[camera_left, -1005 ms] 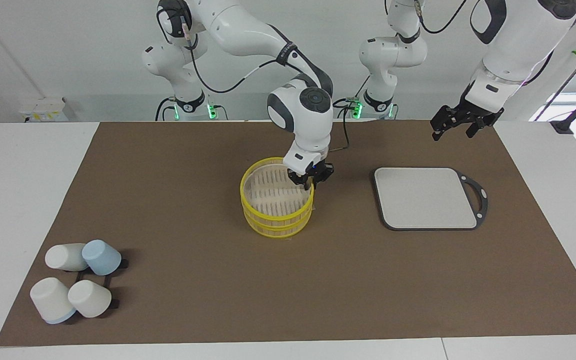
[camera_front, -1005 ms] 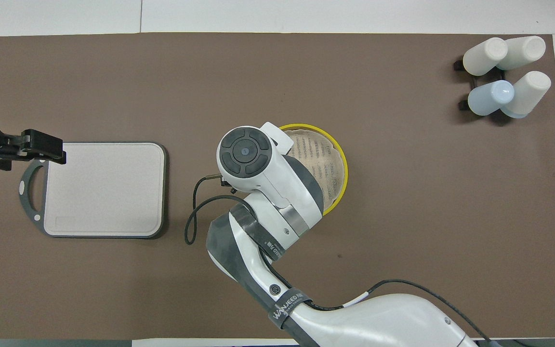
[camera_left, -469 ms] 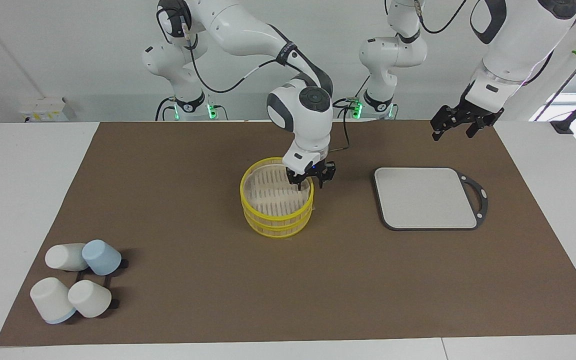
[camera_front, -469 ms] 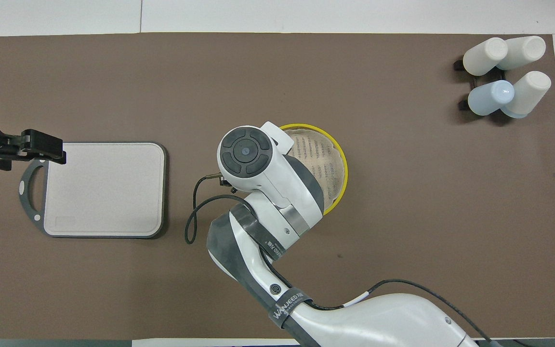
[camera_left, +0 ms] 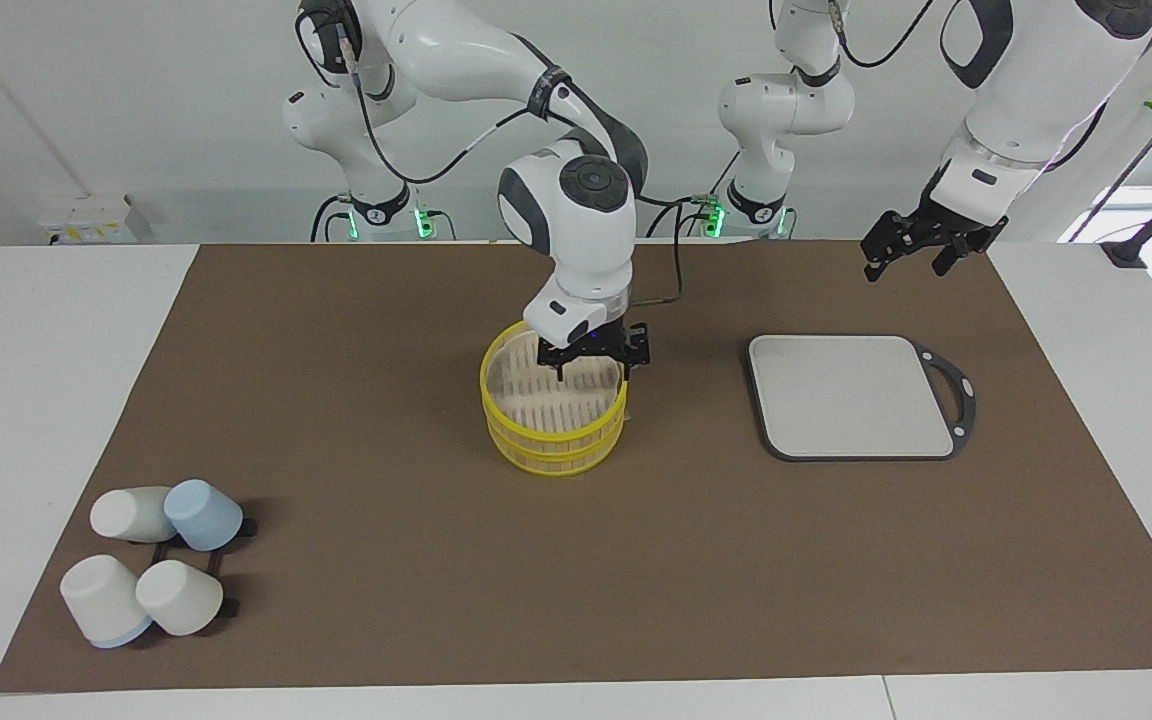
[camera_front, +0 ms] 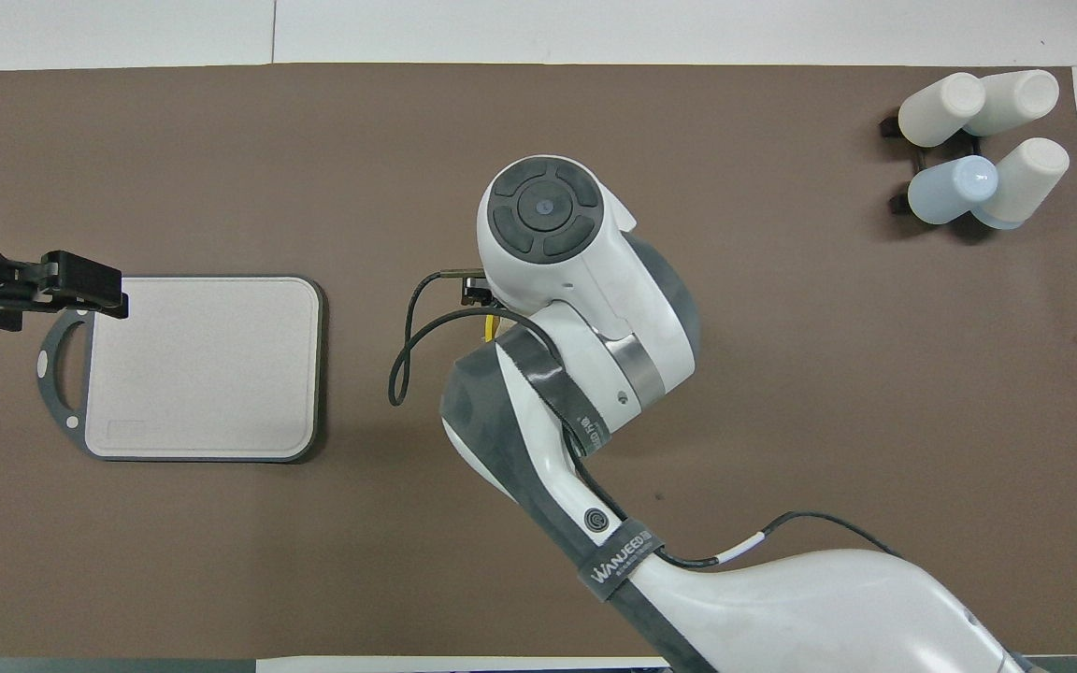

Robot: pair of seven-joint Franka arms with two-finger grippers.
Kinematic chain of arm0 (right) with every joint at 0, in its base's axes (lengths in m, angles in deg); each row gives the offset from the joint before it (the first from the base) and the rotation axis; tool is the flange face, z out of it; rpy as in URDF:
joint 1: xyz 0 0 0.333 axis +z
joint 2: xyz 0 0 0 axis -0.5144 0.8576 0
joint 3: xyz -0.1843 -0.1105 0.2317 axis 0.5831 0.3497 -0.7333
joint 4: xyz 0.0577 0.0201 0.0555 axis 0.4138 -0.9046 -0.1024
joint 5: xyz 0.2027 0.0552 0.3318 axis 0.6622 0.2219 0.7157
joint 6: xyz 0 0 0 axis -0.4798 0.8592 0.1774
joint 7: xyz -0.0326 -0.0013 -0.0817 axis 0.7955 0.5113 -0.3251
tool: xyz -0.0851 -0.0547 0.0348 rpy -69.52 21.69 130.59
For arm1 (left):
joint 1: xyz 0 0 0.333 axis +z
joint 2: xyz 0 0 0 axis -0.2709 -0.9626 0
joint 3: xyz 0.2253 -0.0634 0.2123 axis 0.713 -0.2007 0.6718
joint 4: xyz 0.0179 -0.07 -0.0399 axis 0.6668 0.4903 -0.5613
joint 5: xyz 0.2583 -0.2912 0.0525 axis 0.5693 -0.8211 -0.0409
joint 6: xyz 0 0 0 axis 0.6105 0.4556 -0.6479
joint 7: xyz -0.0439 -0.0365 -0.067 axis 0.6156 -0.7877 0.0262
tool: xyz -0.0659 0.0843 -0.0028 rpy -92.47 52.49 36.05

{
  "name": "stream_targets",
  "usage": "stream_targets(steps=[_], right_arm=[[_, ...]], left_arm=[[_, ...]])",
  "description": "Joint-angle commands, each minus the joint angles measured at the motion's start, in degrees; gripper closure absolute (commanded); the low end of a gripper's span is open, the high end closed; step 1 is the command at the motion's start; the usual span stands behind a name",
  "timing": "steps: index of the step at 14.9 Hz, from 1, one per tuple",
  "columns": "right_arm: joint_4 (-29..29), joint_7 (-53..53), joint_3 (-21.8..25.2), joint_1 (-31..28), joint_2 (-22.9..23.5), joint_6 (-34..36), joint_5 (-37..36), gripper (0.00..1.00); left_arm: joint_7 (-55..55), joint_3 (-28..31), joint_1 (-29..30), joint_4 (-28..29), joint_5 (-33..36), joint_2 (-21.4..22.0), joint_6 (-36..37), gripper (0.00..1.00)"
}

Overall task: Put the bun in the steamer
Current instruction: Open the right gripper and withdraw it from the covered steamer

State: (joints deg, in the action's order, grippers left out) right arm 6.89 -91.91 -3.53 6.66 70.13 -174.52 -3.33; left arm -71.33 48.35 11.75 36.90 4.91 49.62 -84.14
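The yellow-rimmed two-tier steamer (camera_left: 554,425) stands mid-table on the brown mat. My right gripper (camera_left: 591,368) hangs open just above its rim, on the side nearer the robots, and holds nothing. A small pale lump right under the fingertips on the slatted floor looks like the bun (camera_left: 591,380), though it is hard to tell from the floor. In the overhead view the right arm covers nearly all of the steamer (camera_front: 492,327) and hides the bun. My left gripper (camera_left: 908,258) (camera_front: 90,285) waits open in the air by the grey board's handle end.
A grey square board (camera_left: 851,395) (camera_front: 202,365) with a dark handle lies toward the left arm's end. Several white and blue cups (camera_left: 151,555) (camera_front: 978,150) lie on a black rack at the corner farthest from the robots, toward the right arm's end.
The right gripper opened at the steamer's rim, then shifted over the steamer toward the right arm's end, its wrist turning. The left arm stayed still.
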Motion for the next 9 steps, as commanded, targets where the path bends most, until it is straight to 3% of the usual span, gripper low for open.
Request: stream_targets(steps=[1,5,9], right_arm=[[0.15,3.29,-0.56,-3.76,-2.59,4.23,-0.85,0.00],[-0.11,6.63,-0.65,-12.89,-9.61,13.18,-0.59,0.00],[-1.34,19.55,-0.65,-22.56,-16.29,22.85,-0.15,0.00]], left_arm=[[-1.11,-0.32,0.81,-0.40,0.02,0.11,0.07,0.00],[-1.03,-0.32,0.81,-0.40,0.02,0.11,0.07,0.00],[-1.02,-0.32,0.72,-0.48,0.02,0.11,0.07,0.00]])
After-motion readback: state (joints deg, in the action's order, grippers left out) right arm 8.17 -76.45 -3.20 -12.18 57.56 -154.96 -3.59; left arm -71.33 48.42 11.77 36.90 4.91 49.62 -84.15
